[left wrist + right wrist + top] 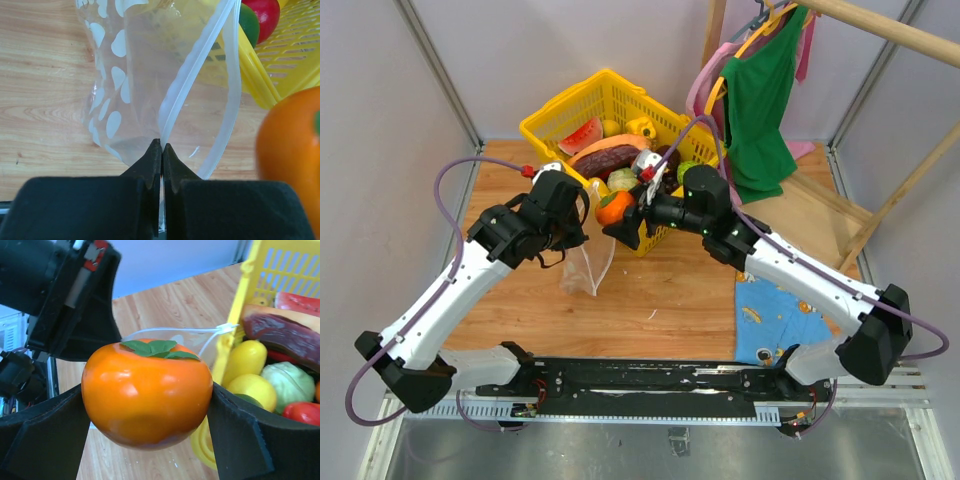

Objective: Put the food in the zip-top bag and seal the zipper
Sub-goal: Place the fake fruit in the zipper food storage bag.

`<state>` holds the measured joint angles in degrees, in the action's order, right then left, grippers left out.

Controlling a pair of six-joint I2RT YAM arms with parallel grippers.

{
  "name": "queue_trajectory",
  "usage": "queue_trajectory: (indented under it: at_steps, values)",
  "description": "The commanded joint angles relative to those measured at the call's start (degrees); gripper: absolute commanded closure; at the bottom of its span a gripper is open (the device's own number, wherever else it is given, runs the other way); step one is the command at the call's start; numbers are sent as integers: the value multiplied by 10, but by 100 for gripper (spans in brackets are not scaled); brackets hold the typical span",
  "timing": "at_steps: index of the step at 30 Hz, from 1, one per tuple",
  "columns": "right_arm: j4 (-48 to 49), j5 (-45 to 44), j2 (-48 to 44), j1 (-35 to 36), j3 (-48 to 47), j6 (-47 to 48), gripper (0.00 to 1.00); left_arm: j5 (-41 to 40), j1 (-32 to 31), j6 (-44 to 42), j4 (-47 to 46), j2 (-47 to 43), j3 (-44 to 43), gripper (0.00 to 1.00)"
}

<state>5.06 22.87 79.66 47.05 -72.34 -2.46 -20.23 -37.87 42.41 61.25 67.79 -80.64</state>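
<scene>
Between the pads (45,440) of the right end effector (145,430) sits an orange toy fruit (147,390) with a green leaf cap, jaws spread wide and clamped on its two sides, held up off the table (670,290) just by the front corner of the yellow basket (552,112); left end effector (162,150) fully closed, pinching the zipper (196,75) of the zip-top bag (135,70) on one side of the rim only, mouth gaping open; bag is clear with pale dots, hangs from that pinch down to the table, just in front of the basket; orange fruit is outside the bag, close by its mouth, and right wrist view shows the rim loop right behind it; other food in basket: watermelon slice (582,133), dark red-purple piece (285,330), yellow lemon (245,357), green cabbage (289,382), red tomato (302,412); blue cloth (770,310) on table under right arm, green garment (760,100) on a hanger to the right of the basket
</scene>
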Motion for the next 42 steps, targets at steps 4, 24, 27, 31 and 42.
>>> queue_trajectory:
  at_steps: [4, 24, 27, 31, 42]
  values:
    - [33, 28, 29, 32, 12, 42, 52, 8, 7, -6, -18, -22, 1, 100]
    - [-12, 63, 97, 54, 7, 74, 37, 40, 7, -3, -48, -41, 20, 100]
    - [-3, 83, 93, 56, 12, 74, 37, 40, 7, 2, -51, -45, 23, 100]
    - [28, 101, 75, 57, 35, 74, 36, 38, 7, 5, -47, -49, 23, 100]
    - [92, 66, 34, 63, 81, 86, 37, 68, 8, -9, -46, -83, 21, 100]
